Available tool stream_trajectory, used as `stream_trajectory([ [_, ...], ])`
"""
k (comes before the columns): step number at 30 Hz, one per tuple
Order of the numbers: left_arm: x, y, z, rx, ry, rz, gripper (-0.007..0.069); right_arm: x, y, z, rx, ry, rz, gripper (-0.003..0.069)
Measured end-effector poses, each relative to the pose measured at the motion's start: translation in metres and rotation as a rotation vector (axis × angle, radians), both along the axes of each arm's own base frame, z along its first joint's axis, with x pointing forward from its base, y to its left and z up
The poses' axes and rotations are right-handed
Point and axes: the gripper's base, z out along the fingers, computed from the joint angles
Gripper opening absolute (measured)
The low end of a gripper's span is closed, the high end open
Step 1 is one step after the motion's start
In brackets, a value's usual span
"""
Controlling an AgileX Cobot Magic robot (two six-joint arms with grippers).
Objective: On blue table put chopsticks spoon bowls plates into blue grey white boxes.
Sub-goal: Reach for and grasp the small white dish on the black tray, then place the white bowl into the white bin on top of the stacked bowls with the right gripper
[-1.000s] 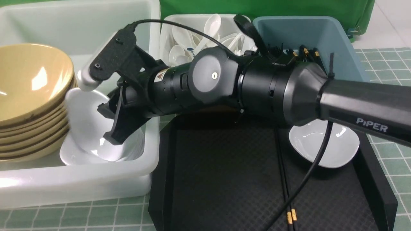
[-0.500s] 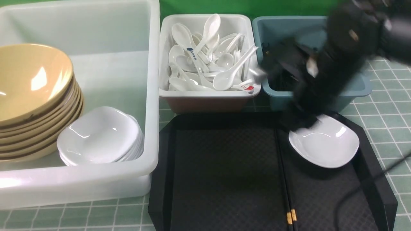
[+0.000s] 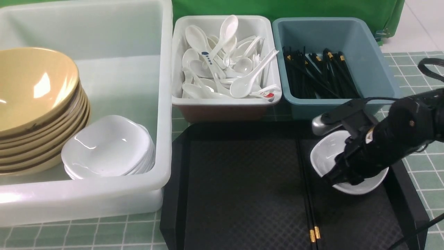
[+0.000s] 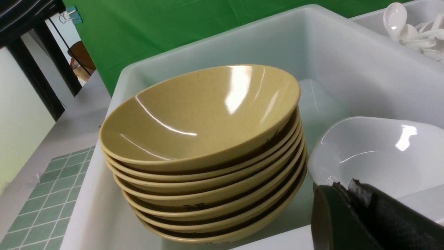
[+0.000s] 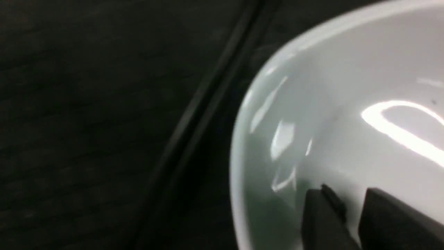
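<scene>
My right gripper [image 3: 341, 175] [image 5: 348, 194] is down inside a small white plate [image 3: 324, 156] [image 5: 347, 104] at the back right of the black tray [image 3: 242, 191]. Its fingers stand a narrow gap apart over the plate's hollow, open and holding nothing. A pair of black chopsticks [image 3: 307, 194] [image 5: 194, 114] lies on the tray just left of that plate. The large tub [image 3: 163, 104] holds stacked tan bowls [image 3: 34, 90] [image 4: 201, 114] and stacked white plates [image 3: 107, 149] [image 4: 374, 152]. My left gripper [image 4: 343, 185] hangs shut and empty up in front of the tub, short of those plates.
A white box [image 3: 222, 100] full of spoons [image 3: 225, 66] stands behind the tray. The blue-grey box [image 3: 374, 59] to its right holds several chopsticks [image 3: 319, 74]. The grid-printed table [image 3: 416, 76] shows to the right. A green backdrop closes the far side.
My right arm left the plate stack in the tub, swung across to the right and came down into the plate on the tray. The left gripper stayed shut.
</scene>
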Motion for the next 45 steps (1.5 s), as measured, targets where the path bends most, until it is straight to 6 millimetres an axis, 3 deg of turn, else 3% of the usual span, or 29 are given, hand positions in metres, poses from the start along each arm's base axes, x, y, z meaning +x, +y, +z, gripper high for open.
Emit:
stream_trajectory([
  [3,0.000,0.000,0.000,0.002,-0.001,0.001,0.0004,0.003,0.004,0.010,-0.003,0.008,0.011,0.0295],
  [4,0.000,0.000,0.000,0.003,-0.001,0.001,0.0004,0.005,0.003,0.017,-0.020,0.008,0.021,0.0344],
  [9,0.000,0.000,0.000,0.005,-0.001,0.002,0.0004,0.018,-0.027,0.027,-0.091,-0.015,-0.070,0.0457],
  [13,0.000,0.000,0.000,0.006,-0.001,0.003,0.0004,0.030,-0.050,0.023,-0.082,-0.063,-0.178,0.0482],
  [20,0.000,0.000,0.000,0.006,-0.001,0.003,0.0004,0.043,-0.045,-0.007,-0.037,-0.041,-0.208,0.0478],
  [23,0.000,0.000,0.000,0.006,-0.001,0.003,0.0004,0.043,-0.043,-0.008,-0.016,-0.020,-0.218,0.0430],
  [25,0.000,0.000,0.000,0.006,-0.001,0.003,0.0004,0.037,-0.043,-0.005,-0.023,0.033,-0.185,0.0305],
  [27,0.000,0.000,0.000,0.006,-0.001,0.003,0.0004,0.030,-0.042,0.004,-0.015,0.066,-0.182,0.0230],
  [30,0.000,0.000,0.000,0.006,0.002,0.004,0.0004,0.016,-0.044,0.036,0.008,0.041,-0.179,0.0129],
  [31,0.000,0.000,0.000,0.006,0.002,0.004,0.0004,0.014,-0.044,0.038,0.007,0.048,-0.176,0.0123],
  [32,0.000,0.000,0.000,0.006,0.002,0.004,0.0004,0.006,-0.044,0.062,0.037,0.010,-0.166,0.0079],
  [34,0.000,0.000,0.000,0.006,0.002,0.004,0.0004,-0.004,-0.040,0.095,0.118,-0.062,-0.140,0.0074],
  [35,0.000,0.000,0.000,0.006,0.002,0.004,0.0004,-0.004,-0.039,0.100,0.132,-0.075,-0.138,0.0074],
  [38,0.000,0.000,0.000,0.006,0.002,0.004,0.0004,-0.017,-0.009,0.162,0.489,-0.245,-0.055,0.0074],
  [40,0.000,0.000,0.000,0.006,-0.002,0.002,0.0004,-0.021,0.013,0.185,0.623,-0.348,0.033,0.0074],
  [41,0.000,0.000,0.000,0.006,-0.002,0.002,0.0004,-0.024,0.037,0.195,0.732,-0.389,0.088,0.0074],
  [43,0.000,0.000,0.000,0.006,-0.002,0.002,0.0004,-0.025,0.054,0.199,0.798,-0.412,0.118,0.0074],
  [45,0.000,0.000,0.000,0.006,-0.002,0.002,0.0004,-0.024,0.106,0.189,0.923,-0.428,0.167,0.0074],
])
